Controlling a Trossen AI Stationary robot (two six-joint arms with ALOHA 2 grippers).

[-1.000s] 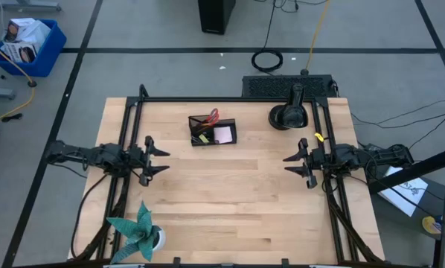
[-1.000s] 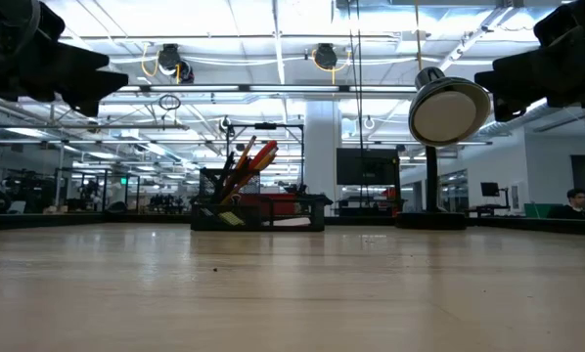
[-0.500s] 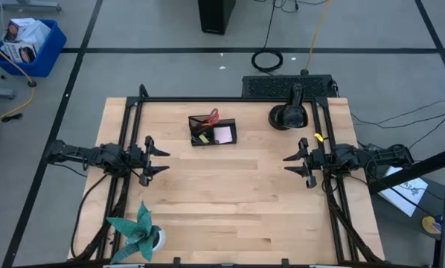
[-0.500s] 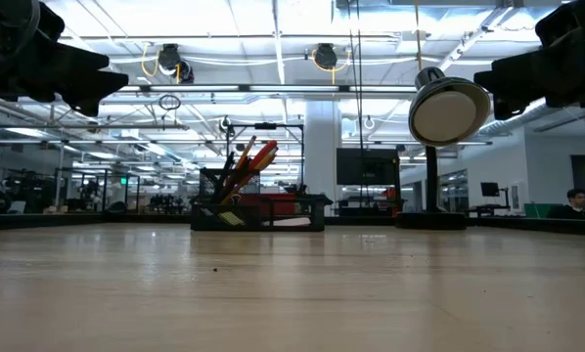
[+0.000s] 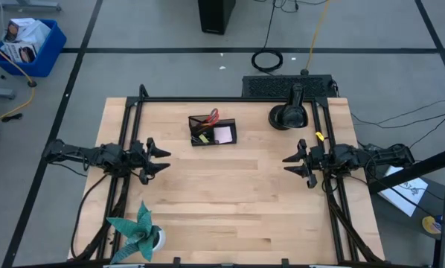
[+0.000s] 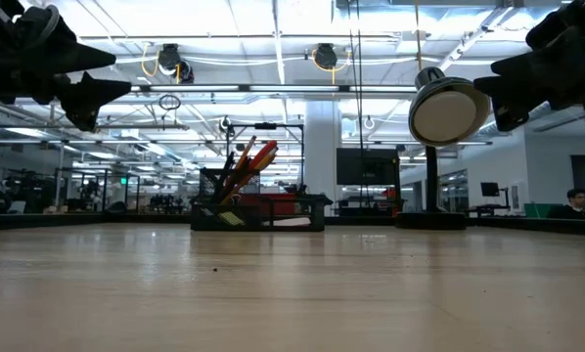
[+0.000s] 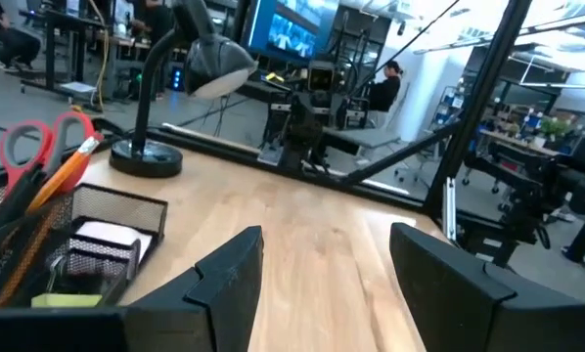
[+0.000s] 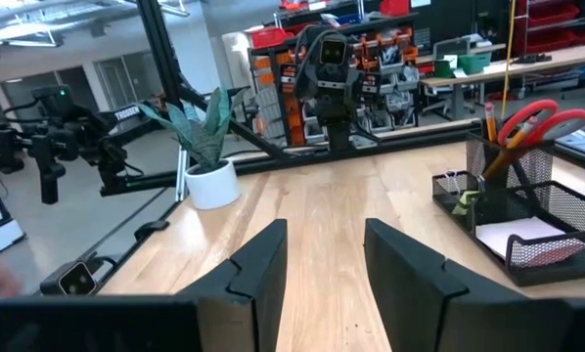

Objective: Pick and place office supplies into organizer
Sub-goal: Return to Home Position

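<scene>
The black mesh organizer (image 5: 213, 132) stands on the wooden table at the far middle. Red-handled scissors (image 7: 36, 145), orange pencils (image 7: 73, 166) and dark pens stick up out of its taller cup section. A pink sticky-note pad (image 5: 223, 135) lies in its lower tray. My left gripper (image 5: 161, 160) hovers open at the table's left side, pointing level toward the right. My right gripper (image 5: 286, 163) hovers open at the right side, pointing level toward the left. Both are well clear of the organizer and have nothing between their fingers.
A black desk lamp (image 5: 288, 113) with a round base stands at the far right. A teal paper plant (image 5: 139, 232) in a white pot stands at the near left corner. A small yellow bit (image 5: 318, 137) lies by the right arm. Bare wood (image 5: 230, 193) lies between the grippers.
My left gripper has rolled about its own pointing line while staying in place, so its fingers stand tilted now. My right gripper has rolled a little too. Neither has opened or shut, and nothing on the table has moved.
</scene>
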